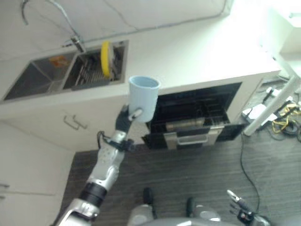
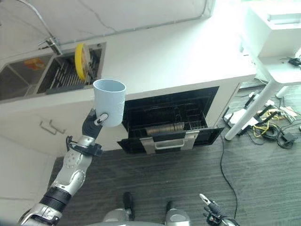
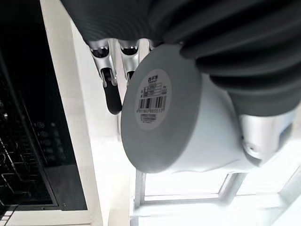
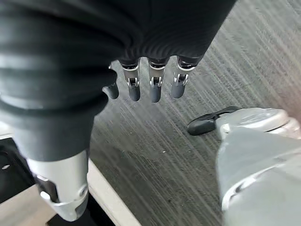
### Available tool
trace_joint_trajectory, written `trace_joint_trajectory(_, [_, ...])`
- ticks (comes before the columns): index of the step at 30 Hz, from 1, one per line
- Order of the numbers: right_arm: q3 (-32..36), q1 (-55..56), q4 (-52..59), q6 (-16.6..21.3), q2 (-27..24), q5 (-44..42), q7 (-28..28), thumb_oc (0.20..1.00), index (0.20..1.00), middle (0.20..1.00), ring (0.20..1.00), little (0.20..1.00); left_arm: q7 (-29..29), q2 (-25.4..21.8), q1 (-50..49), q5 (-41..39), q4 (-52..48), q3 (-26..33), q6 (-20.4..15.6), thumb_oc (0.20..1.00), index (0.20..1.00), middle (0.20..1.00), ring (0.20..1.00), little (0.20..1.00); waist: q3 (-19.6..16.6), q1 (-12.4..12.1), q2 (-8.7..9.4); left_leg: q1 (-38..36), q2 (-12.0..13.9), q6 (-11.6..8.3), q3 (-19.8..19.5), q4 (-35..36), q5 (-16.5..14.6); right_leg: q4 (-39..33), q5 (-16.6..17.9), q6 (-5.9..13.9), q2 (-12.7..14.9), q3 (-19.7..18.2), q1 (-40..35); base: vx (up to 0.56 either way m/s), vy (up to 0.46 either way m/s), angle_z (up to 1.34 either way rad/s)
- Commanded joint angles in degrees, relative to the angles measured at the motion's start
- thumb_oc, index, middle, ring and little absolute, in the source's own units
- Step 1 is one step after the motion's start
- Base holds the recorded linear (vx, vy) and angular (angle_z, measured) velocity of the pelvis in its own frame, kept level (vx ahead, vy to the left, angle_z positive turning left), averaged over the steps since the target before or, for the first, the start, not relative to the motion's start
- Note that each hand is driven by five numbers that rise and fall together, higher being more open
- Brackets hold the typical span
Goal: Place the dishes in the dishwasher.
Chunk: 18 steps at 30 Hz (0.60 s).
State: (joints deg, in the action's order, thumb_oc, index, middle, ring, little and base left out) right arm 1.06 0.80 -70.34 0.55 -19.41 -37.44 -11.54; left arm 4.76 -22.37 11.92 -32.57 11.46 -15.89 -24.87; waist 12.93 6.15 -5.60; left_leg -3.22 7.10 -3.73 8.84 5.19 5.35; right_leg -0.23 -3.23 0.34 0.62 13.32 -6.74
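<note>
My left hand [image 1: 125, 123] is shut on a pale blue cup [image 1: 144, 98], held upright in the air in front of the counter edge, just left of the open dishwasher [image 1: 193, 120]. The left wrist view shows the cup's base with its label [image 3: 157, 117] and my fingers [image 3: 109, 80] curled round its side. The dishwasher's front is pulled out upright like a drawer and its wire rack [image 2: 171, 117] is slid partly out. A yellow plate [image 1: 106, 58] stands on edge in the sink's drying rack [image 1: 91, 70]. My right hand [image 4: 141, 82] hangs low at my side with straight fingers over the floor.
A double sink [image 1: 42, 75] with a tap [image 1: 75, 43] sits at the counter's left. A cupboard with a handle [image 1: 74, 123] is below it. White table legs [image 1: 270, 106] and loose cables [image 1: 282, 117] lie to the right of the dishwasher, on dark striped carpet [image 2: 188, 174].
</note>
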Motion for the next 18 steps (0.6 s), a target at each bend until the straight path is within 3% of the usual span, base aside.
trace_joint_trajectory(1, [-0.35,0.18,-0.93,1.19,1.90,-1.29,-1.11,1.000,1.000,1.000,1.000,1.000,-0.32,-1.30,2.99,-0.44,-3.00,1.51,-3.79,0.200,0.200,0.200,0.200,0.200,-0.32,-1.97,2.16,-1.30,-2.50,1.33,0.01,-1.98,-6.73,5.33,-2.42,5.52,6.62,0.82,3.64,0.09,0.056,0.10])
trace_joint_trajectory(8, [-0.86,-0.26,0.16,1.88,2.79,-2.33,0.29,1.000,1.000,1.000,1.000,1.000,-1.77,-1.46,2.04,0.93,-5.92,1.33,-2.68,0.200,0.200,0.200,0.200,0.200,-0.32,-2.88,2.76,-1.79,-2.56,2.32,1.68,-1.99,-7.47,4.92,-2.05,6.27,7.25,1.41,3.33,0.02,0.013,-0.01])
trace_joint_trajectory(12, [0.19,0.30,3.67,5.95,2.67,-4.25,2.39,1.000,1.000,1.000,1.000,1.000,-4.94,-1.34,1.91,2.84,-7.64,0.76,-1.46,0.200,0.200,0.200,0.200,0.200,-0.40,-2.68,3.39,-2.33,-2.08,2.49,3.00,-2.26,-7.80,4.58,-1.99,6.38,7.33,1.68,2.81,0.00,-0.035,-0.09])
trace_joint_trajectory(14, [1.27,1.51,12.19,10.06,2.17,-6.91,4.29,1.000,1.000,1.000,1.000,1.000,-8.16,-1.35,1.43,4.56,-8.56,1.00,-0.54,0.200,0.200,0.200,0.200,0.200,-0.32,-2.06,4.14,-2.66,-1.64,2.44,3.83,-2.71,-8.01,4.24,-1.74,6.39,7.34,1.74,2.52,-0.01,-0.096,-0.10])
trace_joint_trajectory(16, [0.85,2.82,19.64,11.32,2.00,-5.78,4.64,1.000,1.000,1.000,1.000,1.000,-9.49,-1.10,0.93,5.47,-8.84,1.49,-0.41,0.200,0.200,0.200,0.200,0.200,-0.28,-1.46,4.66,-2.78,-1.52,2.44,4.15,-2.96,-8.15,4.19,-1.68,6.29,7.30,1.64,2.51,-0.01,-0.083,-0.18])
trace_joint_trajectory(18, [-0.08,5.71,34.07,14.46,1.09,-2.18,3.75,1.000,1.000,1.000,1.000,1.000,-12.98,-0.74,-0.60,6.98,-8.71,2.87,-2.45,0.200,0.200,0.200,0.200,0.200,-0.23,-0.10,5.85,-2.84,-1.28,2.52,4.97,-3.71,-8.55,4.17,-1.55,6.27,7.37,1.33,2.70,-0.04,-0.111,-0.13])
